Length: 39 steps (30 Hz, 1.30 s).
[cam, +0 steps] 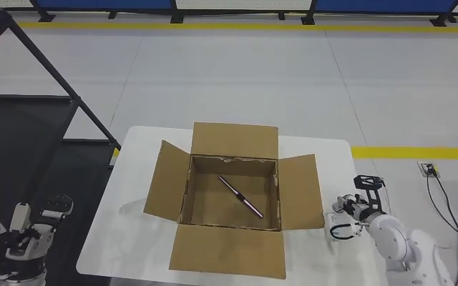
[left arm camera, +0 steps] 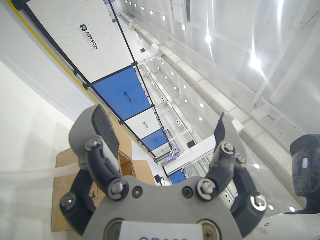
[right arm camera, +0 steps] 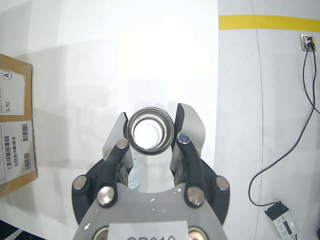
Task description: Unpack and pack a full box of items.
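Open cardboard box [cam: 235,139] at the centre of the white table [cam: 315,154] in the top view, all four flaps folded out; a dark pen [cam: 240,196] lies diagonally on its floor; right gripper [right arm camera: 152,113] at the lower right of that view, over the table's edge beside the box's right flap, fingers clamped on either side of a tilted metal cup [right arm camera: 150,132], its open rim facing the wrist camera; left gripper [left arm camera: 160,116] at the lower left, off the table, fingers spread apart and holding nothing.
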### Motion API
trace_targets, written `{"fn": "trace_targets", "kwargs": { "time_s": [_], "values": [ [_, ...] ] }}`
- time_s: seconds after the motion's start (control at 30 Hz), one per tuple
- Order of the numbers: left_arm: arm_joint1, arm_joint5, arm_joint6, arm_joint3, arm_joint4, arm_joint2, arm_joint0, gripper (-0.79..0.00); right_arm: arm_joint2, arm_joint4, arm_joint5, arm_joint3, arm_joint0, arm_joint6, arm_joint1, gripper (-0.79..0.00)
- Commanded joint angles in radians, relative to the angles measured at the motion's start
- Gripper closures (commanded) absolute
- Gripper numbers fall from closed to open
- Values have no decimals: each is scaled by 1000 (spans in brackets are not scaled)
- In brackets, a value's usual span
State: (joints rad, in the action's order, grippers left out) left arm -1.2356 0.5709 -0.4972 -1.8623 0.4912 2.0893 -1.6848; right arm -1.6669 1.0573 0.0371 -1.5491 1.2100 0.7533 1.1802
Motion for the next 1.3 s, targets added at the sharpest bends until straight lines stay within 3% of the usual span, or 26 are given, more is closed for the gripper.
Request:
{"fn": "trace_targets", "kwargs": {
  "time_s": [0.0,0.17,0.33,0.47,0.6,0.83,1.03,1.27],
  "values": [
    [0,0,0,0,0,0,0,-785,-15,-17,-10,-22,12,-29,0,0],
    [0,0,0,0,0,0,0,-785,-71,-52,-120,-226,109,-151,4,0],
    [0,0,0,0,0,0,0,-785,-70,-19,-163,-513,213,-212,9,0],
    [0,0,0,0,0,0,0,-785,-10,49,-155,-688,245,-250,11,0],
    [0,0,0,0,0,0,0,-785,81,90,-89,-764,210,-242,11,0],
    [0,0,0,0,0,0,0,-785,315,105,87,-702,-4,-88,14,0],
    [0,0,0,0,0,0,0,-785,548,67,113,-524,-241,76,42,0],
    [0,0,0,0,0,0,0,-785,754,29,114,-307,-417,145,88,0]
  ]
}}
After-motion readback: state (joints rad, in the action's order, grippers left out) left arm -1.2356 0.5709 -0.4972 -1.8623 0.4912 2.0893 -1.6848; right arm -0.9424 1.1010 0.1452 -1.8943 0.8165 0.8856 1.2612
